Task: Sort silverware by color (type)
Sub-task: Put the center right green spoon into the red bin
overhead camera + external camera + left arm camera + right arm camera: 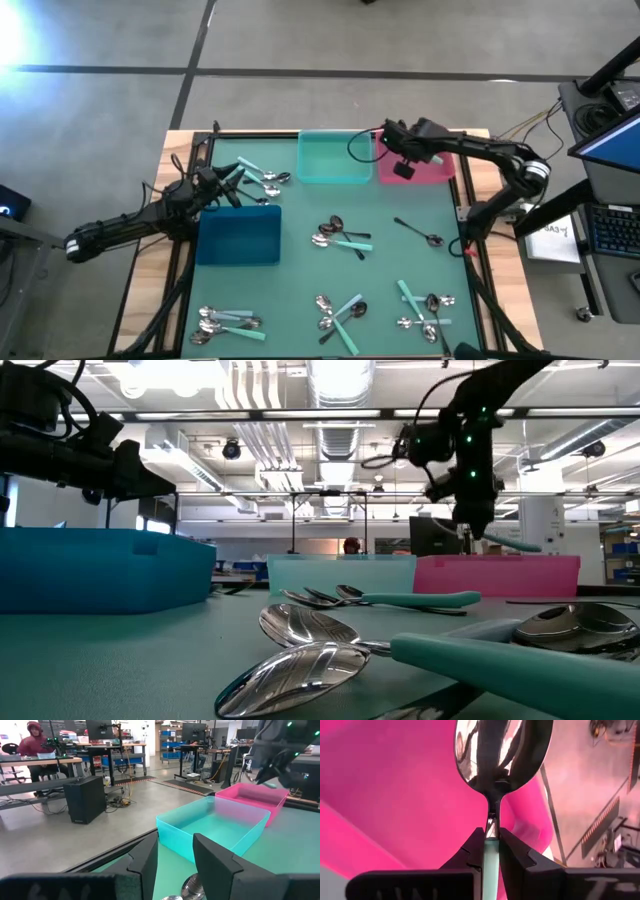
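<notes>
You are at the drop-off step: the right gripper (491,840) hangs over the pink bin (440,168) at the table's far edge, its fingers closed on the neck of a teal-handled spoon (500,755) with the shiny bowl pointing forward, so your next move is likely to lower it inside the walls and release. The left gripper (175,855) hovers with its fingers parted above the spoon pile (262,180) beside the blue bin (240,235). No readable brand, label or writing appears on the bins or spoons.

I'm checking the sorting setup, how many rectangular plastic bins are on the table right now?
3: a blue rectangular plastic bin at the left, a teal one at the far middle, and a pink one beside it.
</notes>
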Tool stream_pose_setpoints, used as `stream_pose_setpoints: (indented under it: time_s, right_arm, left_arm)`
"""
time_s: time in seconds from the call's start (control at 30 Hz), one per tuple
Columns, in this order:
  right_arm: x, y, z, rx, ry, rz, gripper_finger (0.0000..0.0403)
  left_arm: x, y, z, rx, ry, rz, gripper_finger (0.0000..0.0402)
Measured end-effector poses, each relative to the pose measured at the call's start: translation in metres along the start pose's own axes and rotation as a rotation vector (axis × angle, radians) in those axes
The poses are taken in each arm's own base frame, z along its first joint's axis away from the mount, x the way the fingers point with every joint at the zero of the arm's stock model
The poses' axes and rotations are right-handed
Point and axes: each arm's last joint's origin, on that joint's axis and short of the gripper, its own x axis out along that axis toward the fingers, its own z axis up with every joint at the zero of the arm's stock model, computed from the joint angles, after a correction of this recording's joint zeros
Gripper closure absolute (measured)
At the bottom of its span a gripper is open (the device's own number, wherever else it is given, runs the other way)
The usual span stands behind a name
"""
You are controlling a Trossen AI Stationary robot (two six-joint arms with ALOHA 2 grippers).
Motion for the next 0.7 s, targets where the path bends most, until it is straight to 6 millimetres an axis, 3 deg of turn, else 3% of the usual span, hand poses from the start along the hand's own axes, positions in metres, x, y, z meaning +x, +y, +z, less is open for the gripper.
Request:
stream_pose_setpoints:
  time_s: [0.17, 0.7]
  right_arm:
    - [0.0132, 0.0057, 0.0003, -0.02, 0.047, 0.008, 0.0379]
    - [0.0089, 0.0031, 0.0026, 0.061, -0.008, 0.002, 0.0315]
  left_arm:
    - [0.0, 0.0, -0.0001, 0.0, 0.0, 0.0, 0.0293]
    - [-0.0002, -0.0001, 0.006, -0.098, -0.058, -0.004, 0.0293]
